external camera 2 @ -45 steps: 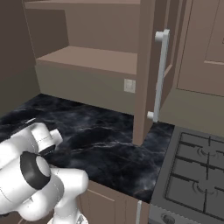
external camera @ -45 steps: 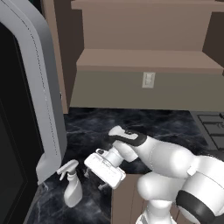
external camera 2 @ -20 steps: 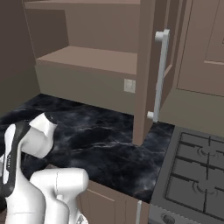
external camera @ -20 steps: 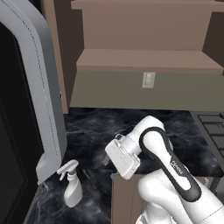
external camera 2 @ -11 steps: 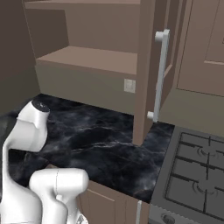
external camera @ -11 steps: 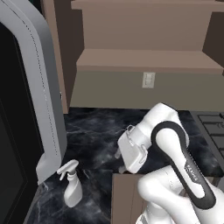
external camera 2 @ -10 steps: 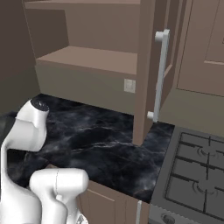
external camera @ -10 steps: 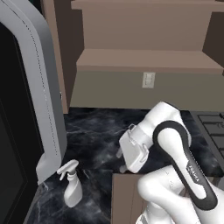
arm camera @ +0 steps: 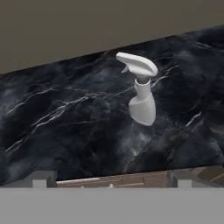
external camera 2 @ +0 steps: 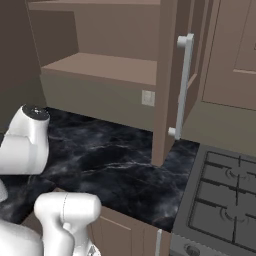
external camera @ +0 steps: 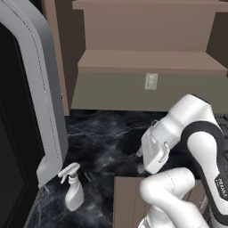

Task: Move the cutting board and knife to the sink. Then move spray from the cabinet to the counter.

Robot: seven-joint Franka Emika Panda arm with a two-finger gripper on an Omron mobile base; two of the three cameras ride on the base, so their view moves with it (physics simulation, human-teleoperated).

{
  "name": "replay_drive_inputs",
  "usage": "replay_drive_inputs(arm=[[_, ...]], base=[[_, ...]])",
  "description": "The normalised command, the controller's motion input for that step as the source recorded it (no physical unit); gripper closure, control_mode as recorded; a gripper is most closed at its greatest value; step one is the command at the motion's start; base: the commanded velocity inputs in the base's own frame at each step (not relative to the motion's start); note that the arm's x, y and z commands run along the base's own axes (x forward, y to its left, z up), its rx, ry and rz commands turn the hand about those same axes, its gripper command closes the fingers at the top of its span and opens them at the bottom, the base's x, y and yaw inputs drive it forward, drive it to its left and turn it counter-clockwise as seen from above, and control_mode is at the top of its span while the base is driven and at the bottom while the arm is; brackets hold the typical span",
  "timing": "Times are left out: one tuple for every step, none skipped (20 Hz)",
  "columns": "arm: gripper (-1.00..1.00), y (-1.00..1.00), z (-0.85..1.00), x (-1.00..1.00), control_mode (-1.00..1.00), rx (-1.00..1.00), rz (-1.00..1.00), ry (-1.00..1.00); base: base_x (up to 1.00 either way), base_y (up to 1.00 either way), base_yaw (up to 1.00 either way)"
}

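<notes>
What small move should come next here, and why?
Probably just back the arm away. The spray already stands upright on the counter, clear of the open gripper, and the cabinet shelf is bare, so nothing seems left to place.

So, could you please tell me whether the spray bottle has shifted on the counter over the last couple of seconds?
No. The spray bottle stands upright at the same spot on the counter, just beside the foot of the grey panel on the left, as before.
</notes>
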Motion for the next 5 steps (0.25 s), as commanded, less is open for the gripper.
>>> replay_drive_inputs(arm=[[-1.00, -0.34, 0.41, -0.41, -1.00, -0.05, -0.20, 0.00], [-1.00, -0.31, 0.41, -0.39, -1.00, -0.05, -0.21, 0.00], [-1.00, -0.29, 0.42, -0.38, -1.00, -0.05, -0.21, 0.00], [-1.00, -0.28, 0.42, -0.36, -1.00, -0.06, -0.21, -0.01], [-1.00, -0.28, 0.42, -0.35, -1.00, -0.06, -0.22, -0.01]], base=[[0.00, 0.00, 0.00], [0.00, 0.00, 0.00], [0.00, 0.00, 0.00], [0.00, 0.00, 0.00], [0.00, 0.00, 0.00]])
